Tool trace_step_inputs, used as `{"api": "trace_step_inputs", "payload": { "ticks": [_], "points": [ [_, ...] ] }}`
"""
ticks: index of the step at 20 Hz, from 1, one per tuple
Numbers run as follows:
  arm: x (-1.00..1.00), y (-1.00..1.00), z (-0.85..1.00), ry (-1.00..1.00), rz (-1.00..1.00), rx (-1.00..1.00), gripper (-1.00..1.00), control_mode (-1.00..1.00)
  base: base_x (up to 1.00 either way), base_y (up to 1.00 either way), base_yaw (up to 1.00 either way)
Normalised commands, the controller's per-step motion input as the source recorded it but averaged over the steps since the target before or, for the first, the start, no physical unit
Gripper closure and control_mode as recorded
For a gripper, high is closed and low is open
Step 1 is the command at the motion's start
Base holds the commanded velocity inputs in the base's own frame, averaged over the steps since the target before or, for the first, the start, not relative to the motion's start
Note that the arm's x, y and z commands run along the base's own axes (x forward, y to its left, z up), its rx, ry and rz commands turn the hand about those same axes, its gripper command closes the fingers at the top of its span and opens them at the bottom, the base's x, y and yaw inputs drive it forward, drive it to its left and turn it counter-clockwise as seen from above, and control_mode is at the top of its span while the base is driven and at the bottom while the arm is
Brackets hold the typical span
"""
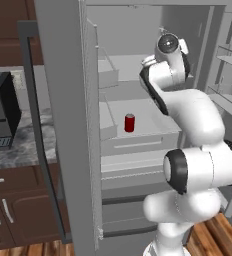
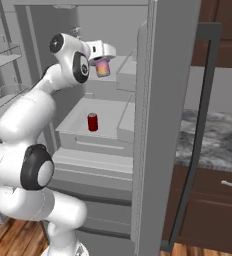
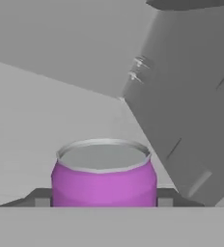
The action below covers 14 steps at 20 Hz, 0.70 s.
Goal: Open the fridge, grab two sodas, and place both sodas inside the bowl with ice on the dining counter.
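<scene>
Two sodas: one purple, one red, both within the open fridge (image 1: 138,30).
Purple soda (image 3: 104,176): held in the gripper (image 2: 103,67), raised off the shelves in the upper part of the fridge interior; in the right base view it hangs below the white hand, tilted a little, its body pink-purple. In the hand view its pale grey top faces the camera and a dark finger tip (image 3: 164,197) sits against each side of the can.
Claw state: clamped on the purple soda, jaws part-way apart with the can between them.
Red soda (image 1: 130,123): standing upright on the pale lower shelf (image 1: 153,117), near that shelf's front edge and toward its left side as seen from the left base view; well apart from the gripper and lower than it.
Fridge doors: both swung open; the left door (image 1: 68,125) stands edge-on with its dark bar handle (image 1: 35,115) facing out, the right door (image 2: 160,125) likewise in the right base view.
Drawers: two grey drawer fronts (image 1: 133,170) below the shelf carrying the red soda.
Arm: white, reaching up and into the fridge from the base.
Wall counter (image 1: 18,145): marbled, left of the fridge, carrying a black appliance (image 1: 2,110) near its front edge.
Floor (image 1: 223,235): wooden boards under the base.
</scene>
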Motion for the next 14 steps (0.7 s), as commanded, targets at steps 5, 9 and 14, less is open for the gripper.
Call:
{"api": "trace_step_inputs", "payload": {
  "ticks": [5,9,14],
  "points": [
    [-0.98,-0.1,-0.12,0.01,0.01,0.14,1.0,-1.0,0.0,0.0,0.0],
    [-1.0,-0.14,-0.08,-0.07,0.03,0.2,1.0,-1.0,0.0,0.0,0.0],
    [-1.0,-0.17,0.0,-0.1,0.01,0.13,1.0,-1.0,0.0,0.0,0.0]
  ]
}}
